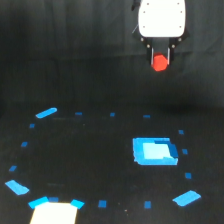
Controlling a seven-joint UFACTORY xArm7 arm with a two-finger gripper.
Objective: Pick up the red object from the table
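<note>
Up in the top right of the frame, the gripper (160,60) hangs beneath its white body, dark fingers closed narrow around the red object (160,62), which sits gripped between them well above the blue markings lower down. Below, the black table (90,150) spreads across the frame, with the bright blue square patch (154,151) at lower right and small blue tape marks (46,113) dotted in a loose ring around the middle.

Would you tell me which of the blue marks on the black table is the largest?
The bright blue square patch, lower in the exterior view's right half; the other blue tape marks are just small dots or slivers.
</note>
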